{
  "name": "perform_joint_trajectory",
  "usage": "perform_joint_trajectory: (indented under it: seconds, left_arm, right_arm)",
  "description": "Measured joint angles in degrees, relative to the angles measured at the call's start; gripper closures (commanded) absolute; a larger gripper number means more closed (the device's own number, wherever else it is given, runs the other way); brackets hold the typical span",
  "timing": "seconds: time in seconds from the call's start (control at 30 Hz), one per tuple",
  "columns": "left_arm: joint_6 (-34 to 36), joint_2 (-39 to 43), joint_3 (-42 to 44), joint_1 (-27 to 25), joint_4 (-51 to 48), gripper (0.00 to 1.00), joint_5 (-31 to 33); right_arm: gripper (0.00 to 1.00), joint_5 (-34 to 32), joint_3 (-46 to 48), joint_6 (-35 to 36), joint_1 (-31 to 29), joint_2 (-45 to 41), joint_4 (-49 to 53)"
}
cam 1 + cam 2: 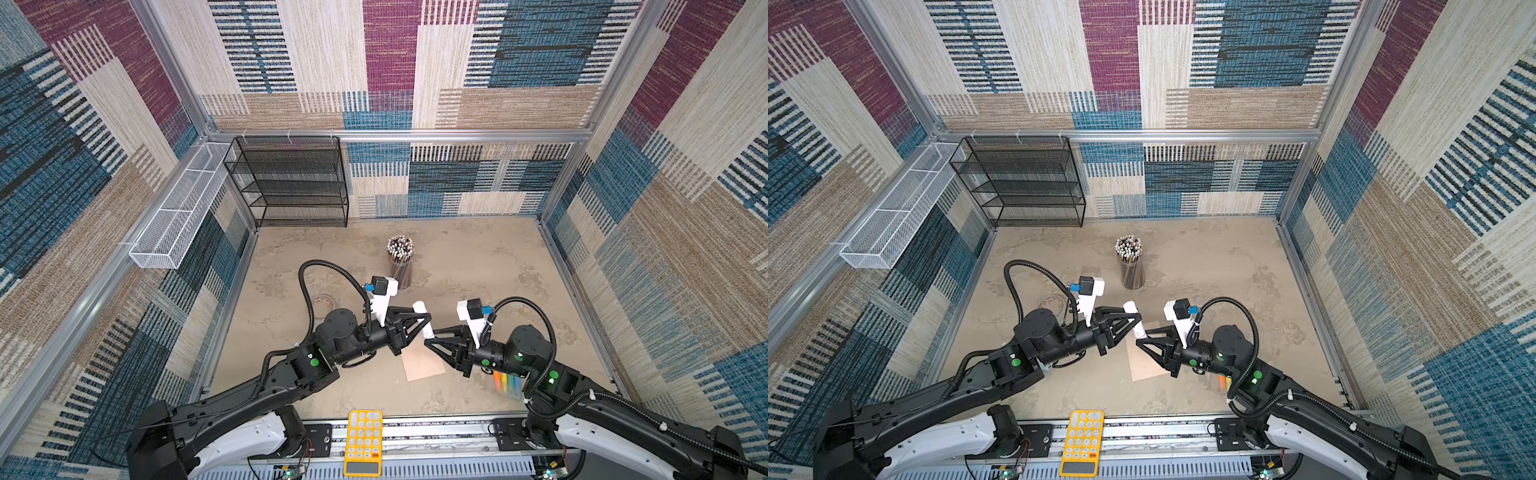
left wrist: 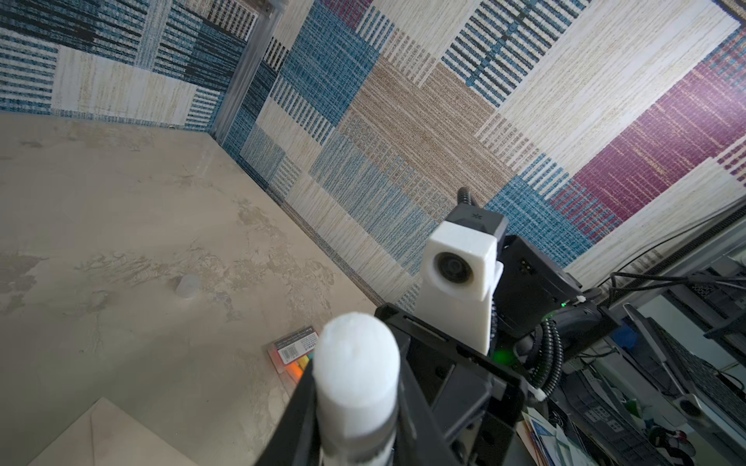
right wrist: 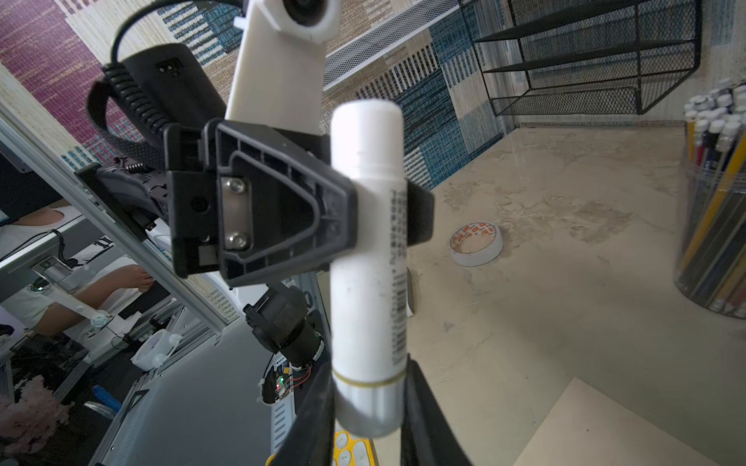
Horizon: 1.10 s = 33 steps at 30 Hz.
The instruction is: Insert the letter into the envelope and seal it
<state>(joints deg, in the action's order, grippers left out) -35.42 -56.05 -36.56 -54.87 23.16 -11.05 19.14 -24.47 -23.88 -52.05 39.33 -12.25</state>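
No letter shows, maybe inside the envelope (image 1: 422,365); left claw (image 1: 427,321) and right claw (image 1: 429,337) both grip the glue stick (image 1: 419,308); sealing is not done

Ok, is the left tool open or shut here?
Shut on the glue stick. In the right wrist view the left tool has its jaws pressed against both sides of the white tube's middle.
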Motion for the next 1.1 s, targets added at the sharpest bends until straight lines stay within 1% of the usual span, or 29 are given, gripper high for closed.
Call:
perform_joint_trajectory:
  seconds: [0.1, 0.3, 0.5, 0.8, 0.93, 1.1]
  left_arm:
    - [0.0, 0.3, 0.6, -0.1, -0.5, 0.91, 1.5]
    - [0.0, 0.7, 0.9, -0.5, -1.7, 0.95, 4.3]
    - [0.0, 1.5, 0.3, -1.7, -5.0, 1.00, 9.4]
    - [-0.5, 4.8, 0.7, -3.0, -9.6, 1.00, 16.9]
    - [-0.7, 6.1, 0.9, -3.3, -11.3, 1.00, 19.7]
    - [-0.9, 7.2, 1.2, -3.9, -12.5, 1.00, 22.4]
  right_arm:
    - [0.88, -2.8, -1.6, 1.0, -2.0, 1.5, 2.6]
    - [0.89, -12.2, -5.0, 2.7, -7.7, 4.1, 7.4]
    - [0.90, -24.9, -8.7, 4.9, -14.2, 7.1, 11.4]
    - [0.90, -44.2, -15.4, 7.7, -24.0, 15.8, 15.3]
    - [0.87, -50.3, -18.5, 7.7, -26.6, 19.9, 17.1]
    - [0.80, -55.4, -22.8, 5.9, -28.7, 24.0, 21.3]
